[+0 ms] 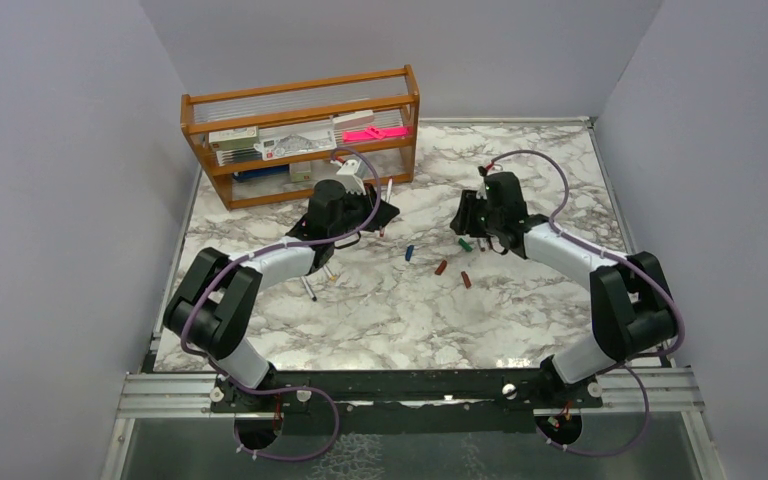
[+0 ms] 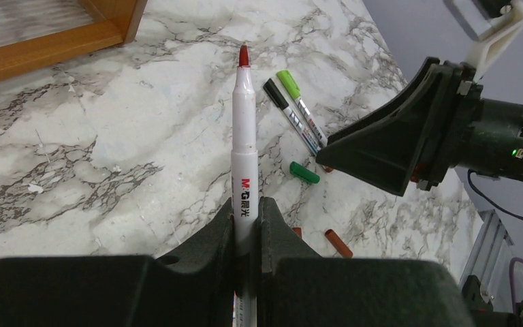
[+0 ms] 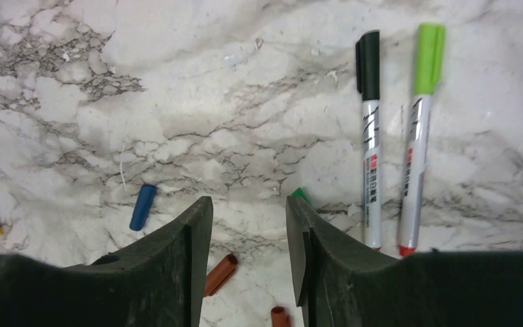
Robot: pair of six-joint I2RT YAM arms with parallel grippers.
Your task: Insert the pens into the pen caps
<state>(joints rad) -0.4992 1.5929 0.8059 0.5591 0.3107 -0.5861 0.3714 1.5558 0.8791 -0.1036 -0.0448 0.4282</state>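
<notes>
The left pincer (image 2: 247,212) pinches a white-barrelled, red-tipped marker pen (image 2: 244,136), uncapped. The right pincer (image 3: 248,211) hangs spread and empty over the middle of the marble-patterned worktop (image 3: 211,102), beside a short brown-red plastic cap (image 3: 220,274). Likely next: grip the green cap and align it with the nib.

The right hand (image 3: 248,204) hides most of the green cap (image 3: 300,195). A red cap (image 3: 280,317) is cut off below. The left hand (image 2: 247,211) hides the lower barrel of the pen (image 2: 244,136).

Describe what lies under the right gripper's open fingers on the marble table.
Between the right gripper's fingers, bare marble table and two dark red caps show. A green cap peeks past one finger; the rest of it is covered.
</notes>
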